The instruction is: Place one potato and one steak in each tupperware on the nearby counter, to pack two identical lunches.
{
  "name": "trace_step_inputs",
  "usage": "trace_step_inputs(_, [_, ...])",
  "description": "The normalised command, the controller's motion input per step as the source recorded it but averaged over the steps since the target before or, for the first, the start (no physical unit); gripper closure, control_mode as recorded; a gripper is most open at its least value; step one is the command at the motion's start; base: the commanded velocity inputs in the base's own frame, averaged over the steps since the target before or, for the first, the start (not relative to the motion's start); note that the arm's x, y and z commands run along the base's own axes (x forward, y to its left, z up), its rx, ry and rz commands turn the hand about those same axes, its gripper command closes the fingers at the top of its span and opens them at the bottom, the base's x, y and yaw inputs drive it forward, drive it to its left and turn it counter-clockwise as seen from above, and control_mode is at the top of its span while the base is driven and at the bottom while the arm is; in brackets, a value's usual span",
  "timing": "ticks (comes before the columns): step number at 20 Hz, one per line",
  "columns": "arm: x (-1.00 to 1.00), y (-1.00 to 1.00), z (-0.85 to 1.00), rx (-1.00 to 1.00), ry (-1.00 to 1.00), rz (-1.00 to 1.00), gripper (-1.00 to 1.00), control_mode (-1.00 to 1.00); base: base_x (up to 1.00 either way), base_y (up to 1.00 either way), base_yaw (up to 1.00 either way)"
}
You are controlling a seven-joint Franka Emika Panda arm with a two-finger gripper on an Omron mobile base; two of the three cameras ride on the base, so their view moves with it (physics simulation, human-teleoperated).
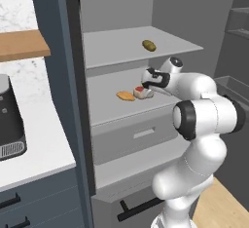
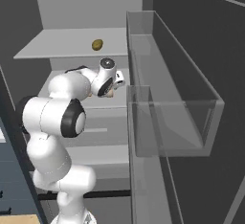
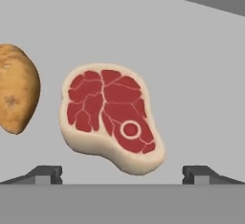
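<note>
Steak [image 3: 111, 117] lies on fridge shelf [image 3: 191, 74] beside potato [image 3: 16, 95].

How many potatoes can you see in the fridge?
2. One potato sits alone on the upper shelf. The other potato lies on the middle shelf, just beside the steak. More could be hidden behind the arm.

A raw steak [image 3: 111, 117], red with a pale fat rim and a small round bone, lies flat on the grey middle shelf [image 1: 112, 112] of the open cabinet. Just beside it, apart, lies a tan potato [image 3: 16, 95] on its side. A second, darker potato [image 1: 149, 45] rests on the shelf above. The white table [image 1: 44, 144] stands left of the cabinet.
</note>
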Motion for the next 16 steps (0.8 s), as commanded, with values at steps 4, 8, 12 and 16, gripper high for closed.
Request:
trace_step_inputs(4, [0.00,0.00,-0.20,0.00,0.05,0.09,-1.00,-1.00,0.00,0.00,0.00])
trace_step_inputs(8, [0.15,0.00,-0.06,0.00,0.02,0.15,-1.00,-1.00,0.00,0.00,0.00])
trace_step_inputs(12, [0.26,0.00,0.00,0.00,0.02,0.13,-1.00,-1.00,0.00,0.00,0.00])
trace_step_inputs(16, [0.31,0.02,-0.06,-0.02,0.11,0.11,-1.00,-1.00,0.00,0.00,0.00])
